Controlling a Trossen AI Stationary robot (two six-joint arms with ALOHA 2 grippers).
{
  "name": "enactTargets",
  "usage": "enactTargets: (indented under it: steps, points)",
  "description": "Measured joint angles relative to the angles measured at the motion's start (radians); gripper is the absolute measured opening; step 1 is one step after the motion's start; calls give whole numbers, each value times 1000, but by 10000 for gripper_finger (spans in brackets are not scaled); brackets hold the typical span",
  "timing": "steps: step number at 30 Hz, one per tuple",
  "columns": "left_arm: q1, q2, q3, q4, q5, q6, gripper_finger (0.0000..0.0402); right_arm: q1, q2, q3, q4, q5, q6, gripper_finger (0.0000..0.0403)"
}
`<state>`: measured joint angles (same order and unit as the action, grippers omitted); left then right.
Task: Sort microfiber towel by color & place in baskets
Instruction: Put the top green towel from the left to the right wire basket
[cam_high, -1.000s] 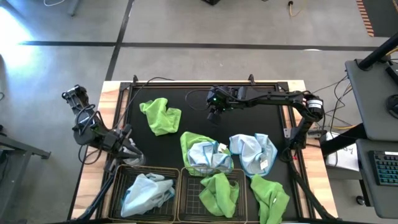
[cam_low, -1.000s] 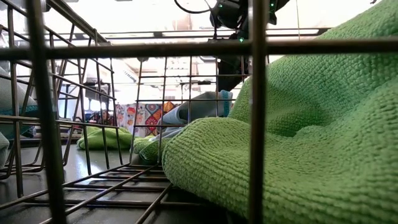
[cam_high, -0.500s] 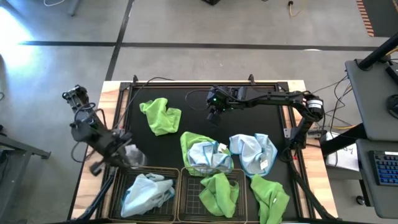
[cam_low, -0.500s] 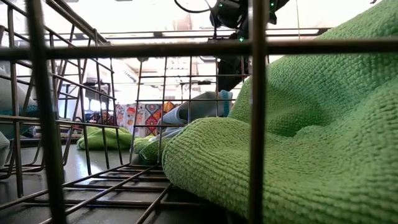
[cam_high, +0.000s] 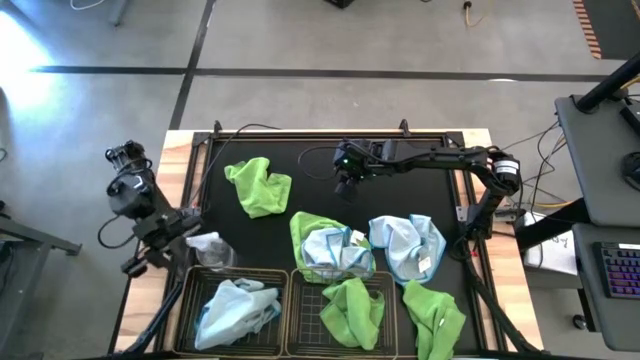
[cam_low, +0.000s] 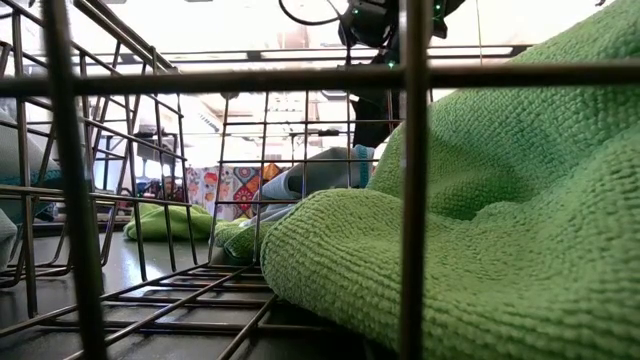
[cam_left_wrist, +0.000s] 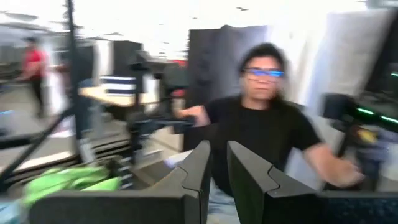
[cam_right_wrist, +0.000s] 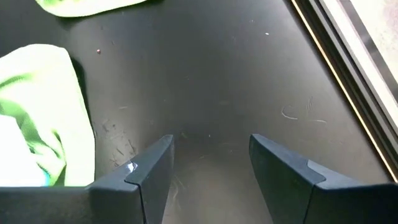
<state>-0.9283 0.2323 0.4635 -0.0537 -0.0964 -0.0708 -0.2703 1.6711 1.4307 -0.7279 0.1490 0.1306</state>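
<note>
Lime green and pale blue microfiber towels lie on the black mat (cam_high: 300, 165). One green towel (cam_high: 258, 186) is at the far left, a green and blue heap (cam_high: 325, 246) sits mid-table, a blue one (cam_high: 408, 246) lies to its right, and another green one (cam_high: 436, 316) is at the near right. The left basket (cam_high: 190, 276) holds a blue towel (cam_high: 236, 306). The right basket (cam_high: 384, 278) holds a green towel (cam_high: 352, 308). My left gripper (cam_left_wrist: 217, 168) is shut and empty at the table's left edge, pointing about level. My right gripper (cam_right_wrist: 210, 155) hangs open over bare mat at the far middle.
A small clear spray bottle (cam_high: 208, 247) lies just beyond the left basket. A person (cam_left_wrist: 264, 124) is at the near side of the table. The low view looks out through the basket's wire mesh (cam_low: 415, 180) past the green towel (cam_low: 500, 220).
My left gripper has drawn back from above the spray bottle toward the table's left edge, rising a little and tipping up from a downward slant to about level. It carries nothing. The towels and my right gripper have stayed put.
</note>
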Motion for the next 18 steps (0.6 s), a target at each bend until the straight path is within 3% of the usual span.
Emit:
enactTargets:
  steps: [4, 11, 18]
  points:
    - [1, -85, -28, -26, -164, -40, 39, 4, 0, 0, 0, 0, 3, 206]
    - [1, -213, -97, -29, -195, -4, 39, 11, 0, 0, -1, 0, 2, 206]
    - [0, -224, -123, -51, -355, -11, 39, 11, 0, 0, -6, 0, 7, 206]
